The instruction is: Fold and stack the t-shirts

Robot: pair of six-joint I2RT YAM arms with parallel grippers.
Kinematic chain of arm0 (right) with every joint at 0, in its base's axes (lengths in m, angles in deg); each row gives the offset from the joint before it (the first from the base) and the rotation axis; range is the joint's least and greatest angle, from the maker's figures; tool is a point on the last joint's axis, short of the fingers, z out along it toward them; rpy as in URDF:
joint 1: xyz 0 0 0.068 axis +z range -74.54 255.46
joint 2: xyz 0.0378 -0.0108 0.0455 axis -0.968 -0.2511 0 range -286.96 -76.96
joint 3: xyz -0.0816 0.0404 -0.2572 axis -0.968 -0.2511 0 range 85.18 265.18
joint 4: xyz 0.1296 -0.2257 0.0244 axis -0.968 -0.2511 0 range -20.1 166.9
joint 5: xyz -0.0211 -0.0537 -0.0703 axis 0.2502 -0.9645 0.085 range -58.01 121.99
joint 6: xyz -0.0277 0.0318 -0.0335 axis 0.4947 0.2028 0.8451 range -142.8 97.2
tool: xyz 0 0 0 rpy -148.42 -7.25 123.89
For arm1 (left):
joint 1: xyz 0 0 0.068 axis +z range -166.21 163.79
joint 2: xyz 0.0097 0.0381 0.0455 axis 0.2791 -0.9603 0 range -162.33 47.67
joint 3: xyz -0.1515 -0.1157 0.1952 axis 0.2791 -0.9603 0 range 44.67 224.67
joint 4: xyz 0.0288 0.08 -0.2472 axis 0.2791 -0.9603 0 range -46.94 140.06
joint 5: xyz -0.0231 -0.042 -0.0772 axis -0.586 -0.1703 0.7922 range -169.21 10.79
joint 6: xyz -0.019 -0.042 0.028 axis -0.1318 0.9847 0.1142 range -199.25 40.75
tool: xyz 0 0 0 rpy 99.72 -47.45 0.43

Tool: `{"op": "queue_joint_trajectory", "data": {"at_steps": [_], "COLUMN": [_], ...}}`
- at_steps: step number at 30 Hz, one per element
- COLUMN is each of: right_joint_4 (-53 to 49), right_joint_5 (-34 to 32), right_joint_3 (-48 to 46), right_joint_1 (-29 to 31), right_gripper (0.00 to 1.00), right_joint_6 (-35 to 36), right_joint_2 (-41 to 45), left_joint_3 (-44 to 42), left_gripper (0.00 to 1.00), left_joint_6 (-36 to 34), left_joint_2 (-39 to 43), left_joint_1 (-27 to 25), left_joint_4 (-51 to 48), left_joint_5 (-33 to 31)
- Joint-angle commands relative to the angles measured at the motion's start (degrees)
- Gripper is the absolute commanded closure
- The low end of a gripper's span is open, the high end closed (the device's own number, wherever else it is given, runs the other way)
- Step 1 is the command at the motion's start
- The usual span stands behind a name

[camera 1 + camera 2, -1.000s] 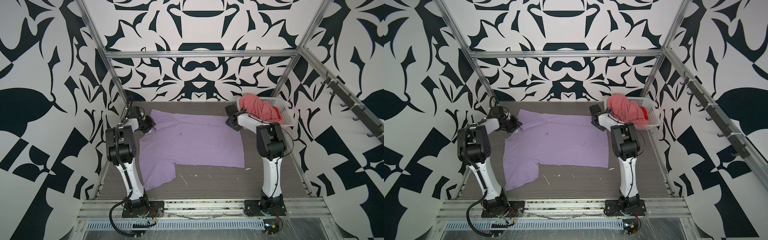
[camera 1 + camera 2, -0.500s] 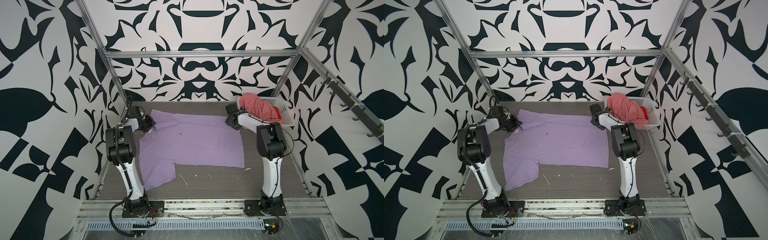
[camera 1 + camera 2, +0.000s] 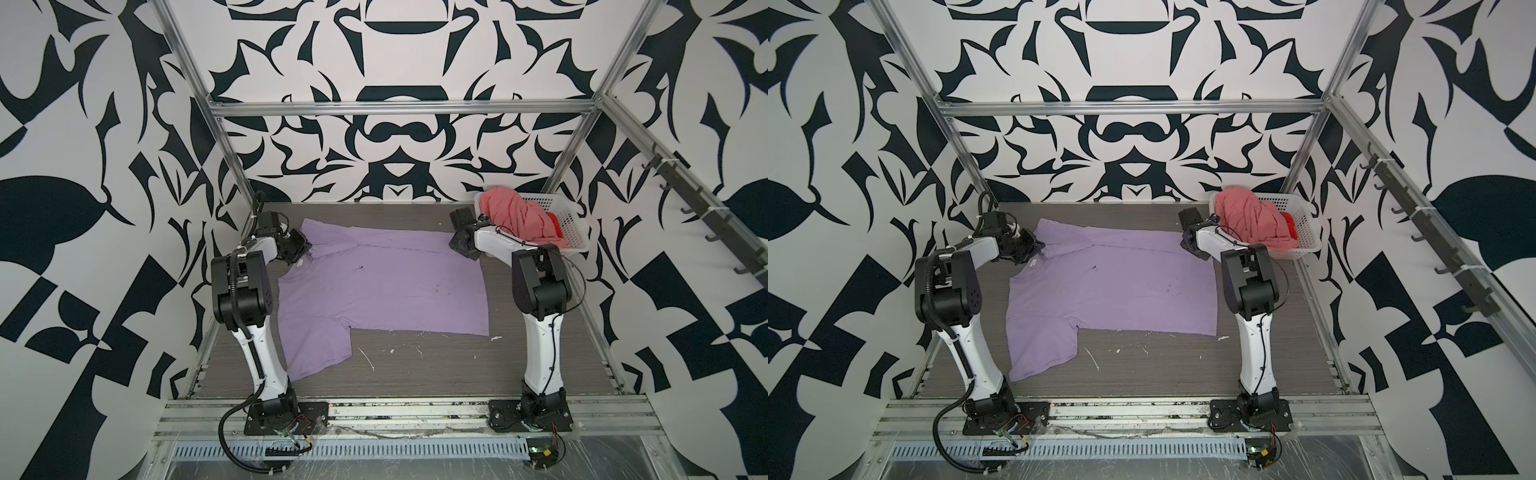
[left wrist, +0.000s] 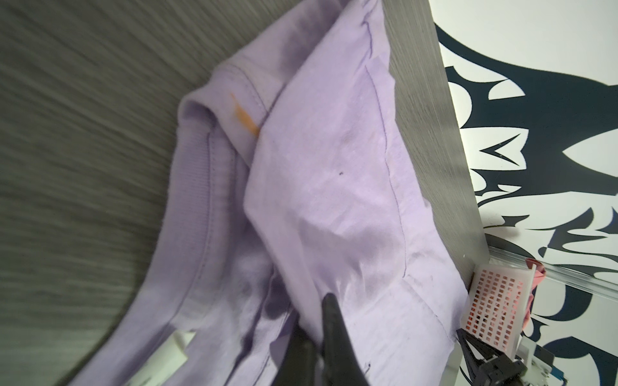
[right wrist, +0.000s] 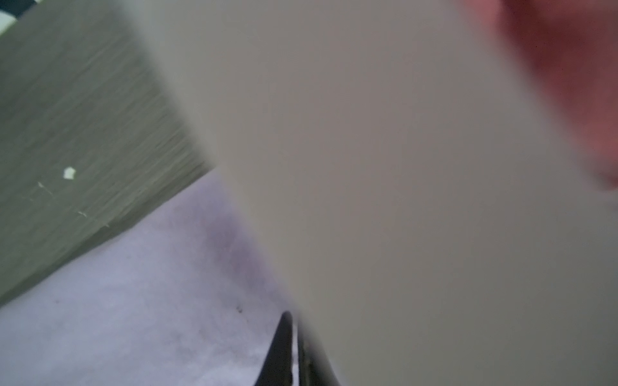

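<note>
One lavender tee corner in left fingers, open table nearer front

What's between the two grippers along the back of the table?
Only the lavender t-shirt: its far edge runs from the left gripper across to the right gripper, with nothing lying on it. Both top views show this.

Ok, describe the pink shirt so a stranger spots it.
On the grey table, find the white perforated basket at the far right corner. The salmon-pink t-shirt lies crumpled in it, spilling over the rim: paler than the red cloth beside it, unlike the flat lavender tee.
</note>
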Motion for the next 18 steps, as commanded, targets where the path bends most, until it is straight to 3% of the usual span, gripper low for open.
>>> {"op": "queue_joint_trajectory", "data": {"at_steps": [1, 5, 7, 9, 14, 18], "right_joint_4": [-2.5, -5.3, -8.9, -11.5, -15.0, -13.0], "right_joint_5": [-0.9, -3.8, -5.7, -8.1, -14.0, -12.7], "right_joint_3": [1.4, 2.3, 3.6, 4.0, 4.9, 5.2], "right_joint_1": [-0.6, -0.6, -0.5, -0.5, -0.8, -1.0], "right_gripper": [1.00, 1.00, 0.78, 0.68, 0.66, 0.66], "right_joint_6": [1.9, 1.9, 2.3, 3.2, 9.0, 13.4], "right_joint_2": [-1.0, 0.4, 0.3, -0.3, -1.5, 0.4], "left_joint_3": [-1.8, -2.3, -2.3, -2.4, -2.6, -2.6], "left_gripper": [0.99, 0.99, 0.99, 0.99, 0.99, 0.99], "left_joint_6": [0.6, 1.1, 1.3, 1.4, 1.3, 1.0], "left_joint_2": [1.9, 2.2, 2.2, 2.2, 2.4, 2.4], "left_joint_1": [0.1, 0.1, 0.1, 0.1, 0.1, 0.1], "left_joint_4": [1.1, 1.7, 1.9, 2.0, 1.9, 1.6], "left_joint_5": [0.8, 0.7, 0.7, 0.7, 1.1, 1.1]}}
